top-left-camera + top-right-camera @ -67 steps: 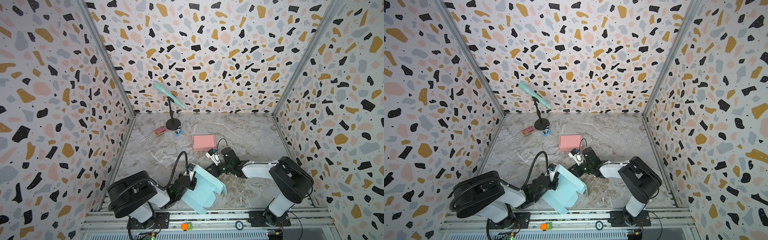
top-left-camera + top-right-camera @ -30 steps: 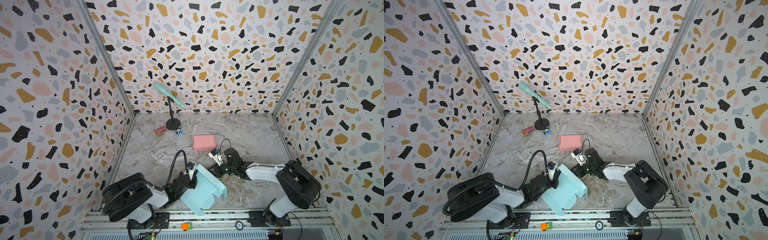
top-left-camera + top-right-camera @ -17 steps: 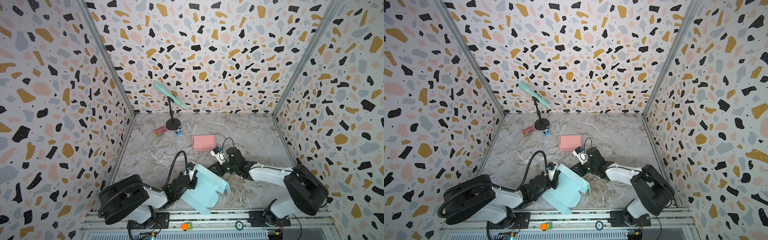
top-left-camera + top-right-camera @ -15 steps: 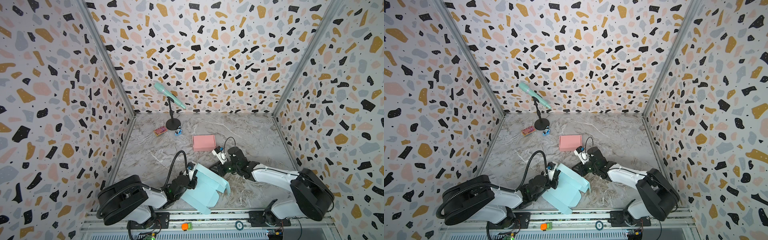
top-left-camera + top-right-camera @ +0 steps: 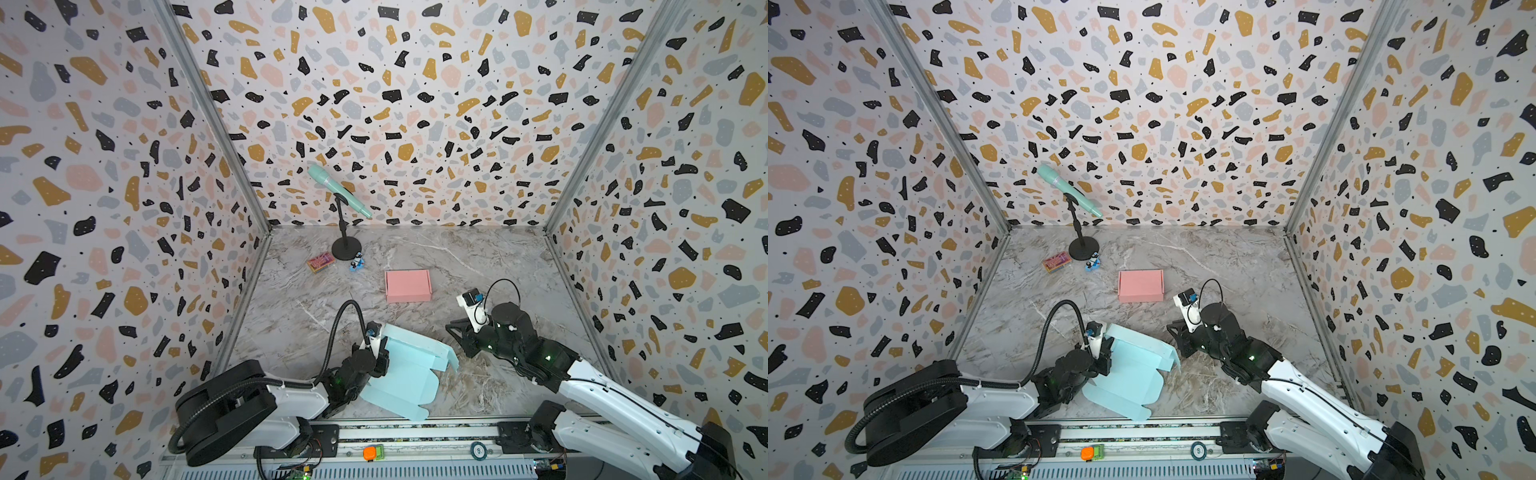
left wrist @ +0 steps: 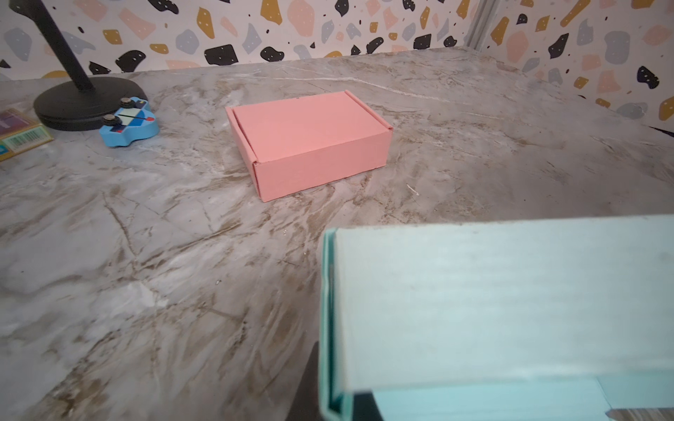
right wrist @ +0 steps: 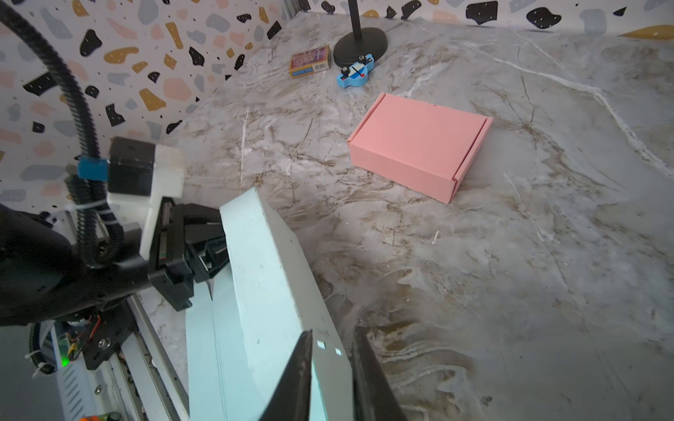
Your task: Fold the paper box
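The paper box point(image 5: 399, 374) point(image 5: 1129, 374) is light blue, half folded, and lies near the front edge in both top views. One long wall point(image 7: 262, 277) stands tilted up. My left gripper point(image 5: 380, 357) point(image 5: 1104, 353) is shut on the box's left wall; in the left wrist view that wall's double edge point(image 6: 328, 328) runs between its jaws point(image 6: 337, 401). My right gripper point(image 5: 457, 338) point(image 5: 1177, 336) is in the air, clear of the box's right end. In the right wrist view its fingers point(image 7: 332, 350) stand a narrow gap apart with the pale wall showing between them. They do not pinch it.
A closed pink box point(image 5: 408, 286) point(image 6: 310, 142) point(image 7: 419, 145) sits just behind the middle. Farther back left are a microphone stand point(image 5: 344, 249), a card pack point(image 5: 321, 262) and a small blue toy point(image 5: 357, 264). Patterned walls enclose three sides; a metal rail point(image 5: 415, 428) runs along the front.
My right arm has drawn back to the right. The left gripper has kept its hold on the left wall.
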